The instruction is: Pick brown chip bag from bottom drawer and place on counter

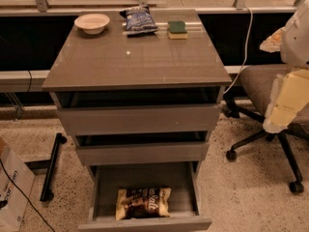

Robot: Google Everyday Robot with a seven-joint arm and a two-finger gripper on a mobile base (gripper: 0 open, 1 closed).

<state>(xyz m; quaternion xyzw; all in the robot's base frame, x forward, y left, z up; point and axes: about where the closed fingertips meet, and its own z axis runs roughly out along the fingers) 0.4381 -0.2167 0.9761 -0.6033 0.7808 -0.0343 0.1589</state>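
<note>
Single camera view, approach stage of the pick. The bottom drawer (145,178) of the grey three-drawer cabinet stands pulled out, and the brown chip bag (143,203) lies flat on its floor near the front lip, lettering up, roughly centred between the side walls. The top drawer (140,119) and the middle drawer (142,152) sit only slightly proud of the frame. The gripper (282,108) hangs at the right edge of the view, in front of an office chair (258,83) and well apart from the cabinet; it is spread wide open, and it carries nothing visible.

By judgement, no grasp has begun. The next move calls for the arm to swing left and descend into the open drawer, clearing the overhanging middle drawer front, then to close on the crinkly bag (which is likely to give and slip under the pinch), lift it out and carry it up to the counter (140,62).

The counter is a glossy grey-brown top, wider than the drawers. Along its far edge rest a white bowl (91,22), a blue chip bag (139,21) and a green-and-yellow sponge (177,29); the near part offers a place for the bag. Around the cabinet: speckled floor (241,192), a black bar (50,168) lying beside a cardboard box (12,192), and a white cable (247,42) running down behind the chair.
</note>
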